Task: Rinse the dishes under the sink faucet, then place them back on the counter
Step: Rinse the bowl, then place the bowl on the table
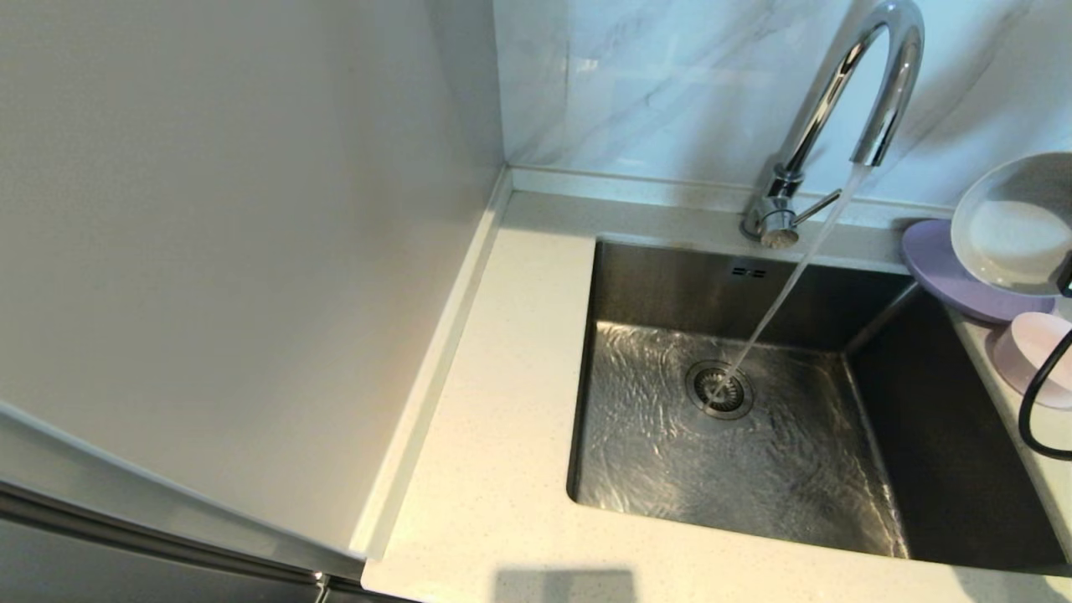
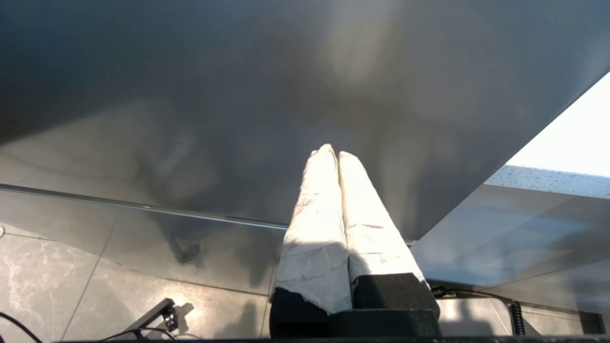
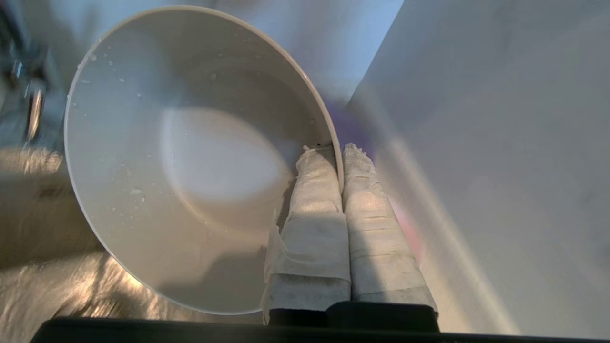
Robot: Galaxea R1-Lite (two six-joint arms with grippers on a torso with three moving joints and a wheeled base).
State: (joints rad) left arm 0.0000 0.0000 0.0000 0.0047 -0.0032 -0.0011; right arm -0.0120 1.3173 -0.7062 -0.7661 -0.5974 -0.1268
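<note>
Water: running from the faucet in a thin stream onto the drain strainer of the sink.
Grey-white bowl: held tilted in the air at the right edge of the head view, above the lilac plate; droplets show on its inner wall.
Lilac plate: rests on the counter, overhanging the sink's right rear corner.
Pink bowl: sits on the counter beside the sink's right rim.
Progress: judged early to middle; the bowl appears wetted, but it is not under the stream now. Plate and pink bowl show no clear sign of rinsing.
Right gripper: fingers closed tight on the bowl's rim, one inside, one outside.
Left gripper: fingers pressed together, holding nothing, parked off the counter over the floor.
</note>
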